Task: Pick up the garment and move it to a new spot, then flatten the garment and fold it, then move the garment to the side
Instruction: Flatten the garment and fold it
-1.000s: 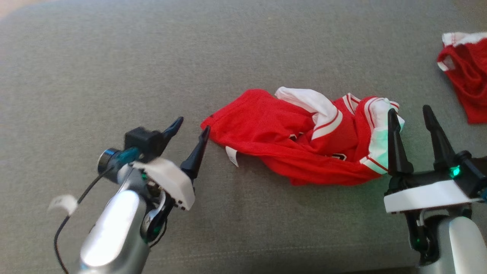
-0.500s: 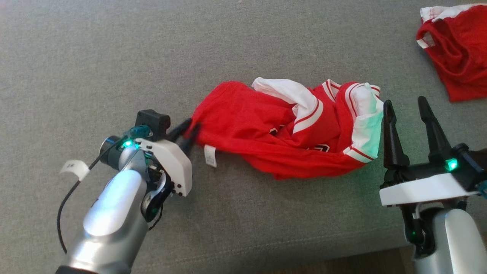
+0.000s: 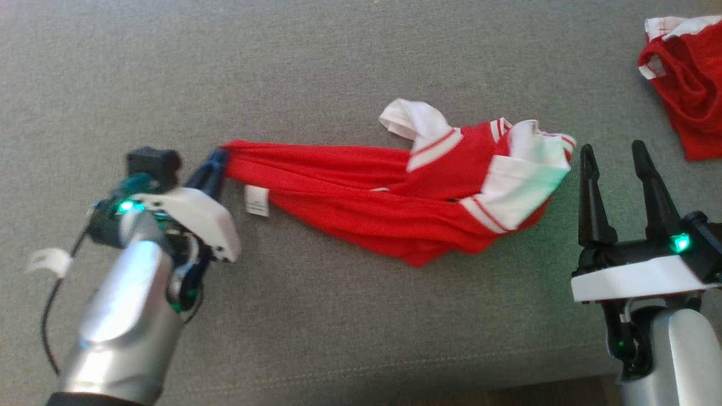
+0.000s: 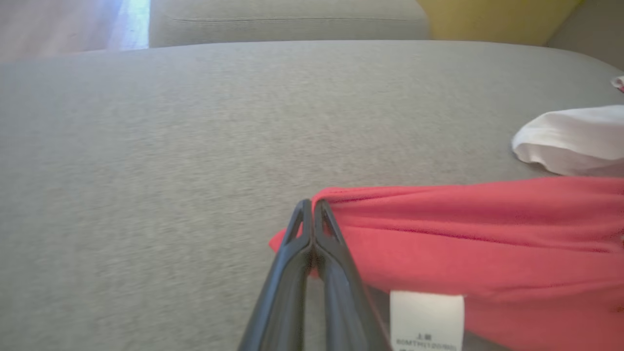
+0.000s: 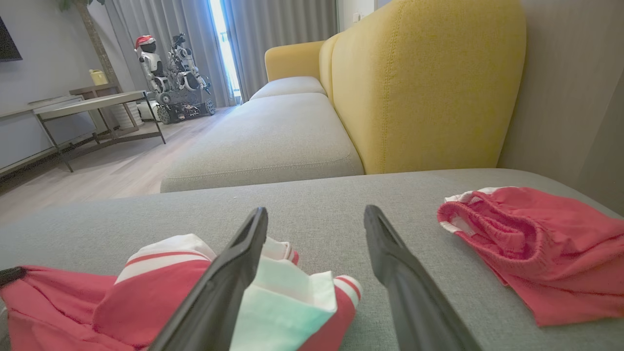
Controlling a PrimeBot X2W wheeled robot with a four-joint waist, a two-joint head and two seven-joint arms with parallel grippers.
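Observation:
The garment [image 3: 366, 192] is a red shirt with white, red-striped sleeves, drawn out long across the grey cushion. My left gripper [image 3: 217, 160] is shut on the garment's left end, just above its white label [image 3: 256, 201]. In the left wrist view the two dark fingers [image 4: 312, 243] press together on the red hem [image 4: 438, 229]. My right gripper [image 3: 615, 163] stands open just right of the garment's white sleeve [image 3: 522, 183], holding nothing. In the right wrist view, its fingers [image 5: 229, 278] rise beside the sleeve end [image 5: 287, 292].
A second red garment [image 3: 685, 101] with white trim lies crumpled at the far right [image 5: 531, 243]. The grey cushion [image 3: 338, 67] stretches wide to the left and back. A yellow sofa back [image 5: 419, 83] rises behind, with a table [image 5: 92, 105] and another robot [image 5: 170, 73] across the room.
My left gripper closed on the garment's left end and pulled it leftward, stretching the bunched shirt into a long strip. The right gripper stayed open beside the sleeve.

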